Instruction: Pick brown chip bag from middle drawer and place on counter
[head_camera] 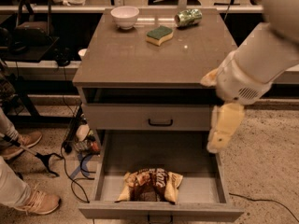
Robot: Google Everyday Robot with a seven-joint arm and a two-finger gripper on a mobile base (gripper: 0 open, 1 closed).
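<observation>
The brown chip bag lies crumpled on the floor of the open middle drawer, near its front wall. The counter is the top of the grey cabinet. My arm reaches in from the upper right. My gripper hangs pointing down over the drawer's right wall, above and to the right of the bag, apart from it. It holds nothing that shows.
A white bowl, a green-yellow sponge and a green can on its side sit at the counter's far end. The upper drawer front is closed. A person's shoes and cables are on the floor at left.
</observation>
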